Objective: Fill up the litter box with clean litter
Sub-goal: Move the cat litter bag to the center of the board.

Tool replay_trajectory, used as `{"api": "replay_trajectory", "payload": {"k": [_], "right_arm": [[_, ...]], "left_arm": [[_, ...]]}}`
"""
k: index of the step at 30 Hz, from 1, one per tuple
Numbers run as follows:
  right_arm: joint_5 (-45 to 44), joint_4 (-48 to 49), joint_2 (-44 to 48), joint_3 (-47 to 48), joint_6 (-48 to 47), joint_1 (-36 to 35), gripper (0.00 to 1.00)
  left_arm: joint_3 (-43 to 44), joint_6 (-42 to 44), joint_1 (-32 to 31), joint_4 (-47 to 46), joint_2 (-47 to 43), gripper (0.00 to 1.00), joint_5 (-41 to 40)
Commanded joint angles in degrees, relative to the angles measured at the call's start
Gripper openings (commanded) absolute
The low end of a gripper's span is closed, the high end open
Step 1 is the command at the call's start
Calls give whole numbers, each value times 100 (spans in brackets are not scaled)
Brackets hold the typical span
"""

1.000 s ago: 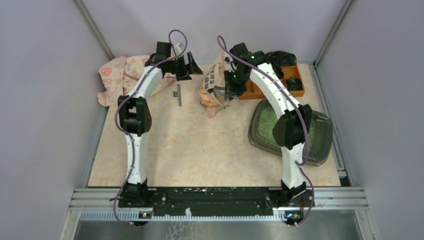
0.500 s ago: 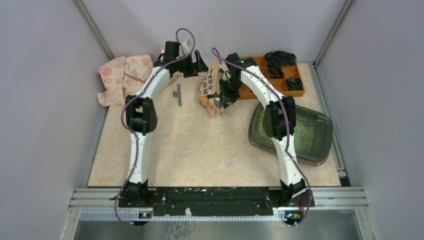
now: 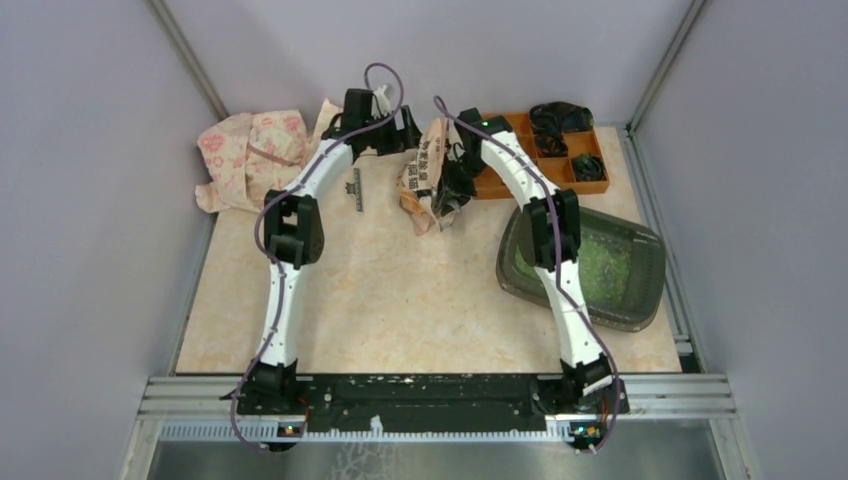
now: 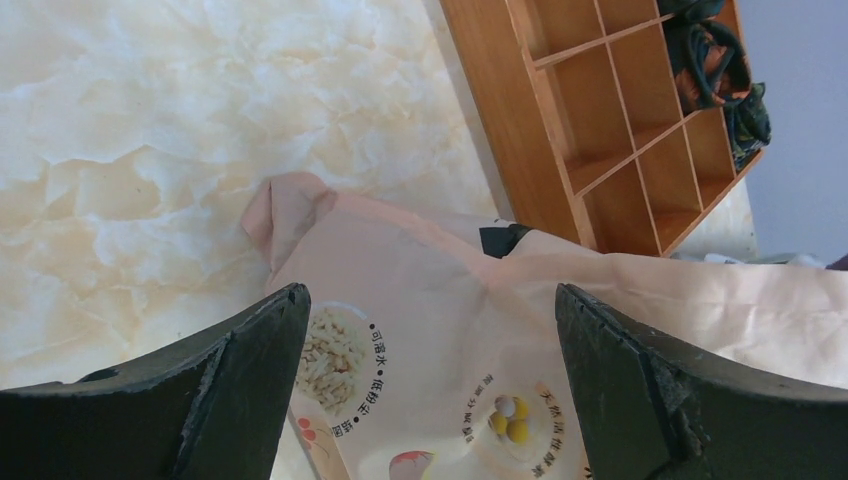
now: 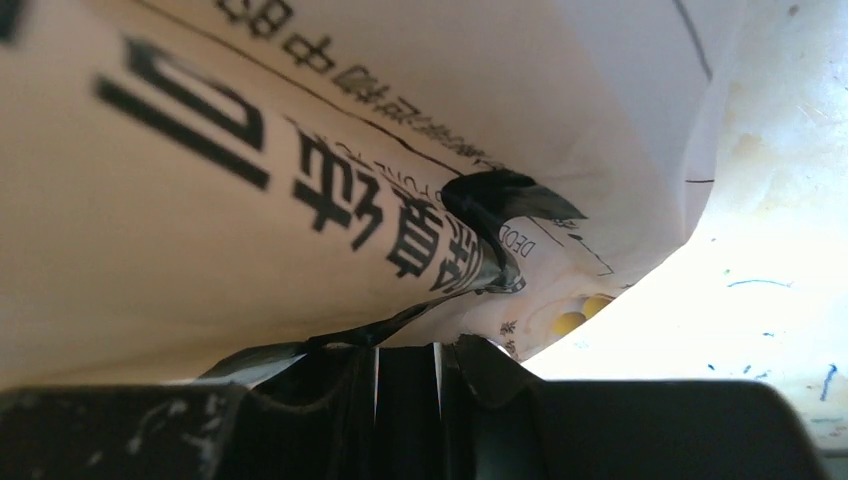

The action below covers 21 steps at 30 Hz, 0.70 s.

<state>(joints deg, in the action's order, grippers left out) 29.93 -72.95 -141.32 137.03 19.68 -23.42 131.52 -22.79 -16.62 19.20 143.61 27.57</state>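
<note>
The litter box (image 3: 652, 268) sits at the right, with light-green clean litter (image 3: 600, 262) spread inside it. A pink printed bag (image 3: 424, 160) lies at the back centre. My left gripper (image 3: 404, 124) hovers open just over the bag's upper left, and in the left wrist view the bag (image 4: 470, 350) fills the gap between its wide-apart fingers (image 4: 240, 380). My right gripper (image 3: 447, 190) is pressed against the bag's right side. Its jaws (image 5: 407, 350) are shut on a dark scoop handle, and the bag (image 5: 250, 150) looms right over them. The scoop's bowl is hidden.
An orange compartment tray (image 3: 592, 183) with black items stands at the back right, close behind the bag, and shows as wooden cells (image 4: 600, 110) in the left wrist view. A crumpled pink floral bag (image 3: 245, 150) lies back left. A small dark strip (image 3: 357, 190) rests on the table.
My left gripper has moved right to the bag. The right arm has swung left, uncovering more of the litter box, with its gripper lower against the bag.
</note>
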Motion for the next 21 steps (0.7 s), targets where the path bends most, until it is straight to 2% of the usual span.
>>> {"api": "replay_trajectory", "payload": {"k": [1, 4, 10, 21], "right_arm": [[521, 223, -250, 496, 322, 159, 0], [555, 252, -454, 802, 467, 210, 0], [339, 965, -557, 551, 969, 215, 0], [-1148, 2188, -244, -92, 1278, -184, 0]], "left_arm": [[142, 197, -261, -130, 153, 98, -35], [137, 196, -313, -123, 200, 98, -51], [-96, 354, -321, -59, 112, 98, -132], [-499, 663, -320, 64, -140, 98, -315]]}}
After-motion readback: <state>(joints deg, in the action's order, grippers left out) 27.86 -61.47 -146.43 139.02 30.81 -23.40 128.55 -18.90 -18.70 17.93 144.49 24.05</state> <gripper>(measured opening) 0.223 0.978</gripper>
